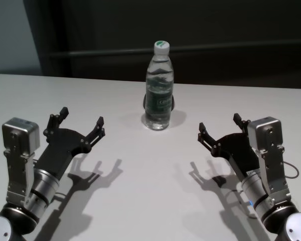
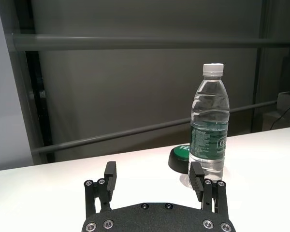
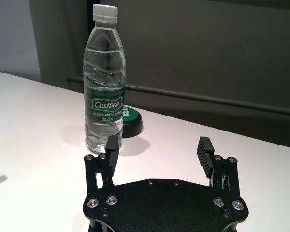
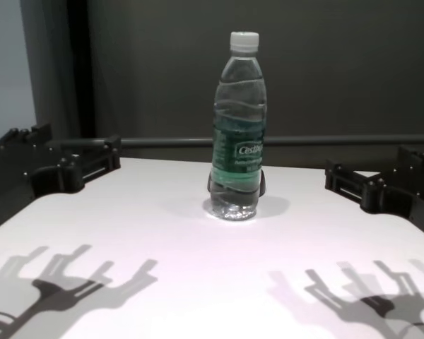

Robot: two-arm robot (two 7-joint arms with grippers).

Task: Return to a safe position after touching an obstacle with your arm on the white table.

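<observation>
The tall clear plastic water bottle with a white cap and green label (image 1: 159,86) is seen upright on the broad white table (image 1: 140,170), with a small black round object (image 3: 131,121) touching its base behind. The left gripper (image 1: 82,117) and right gripper (image 1: 218,125) are held apart from the bottle on either side, nearer the robot, jaws spread and grasping nothing.

A bare lab or test room: plain white table (image 1: 140,191), dark panelled wall (image 2: 135,87) behind.
</observation>
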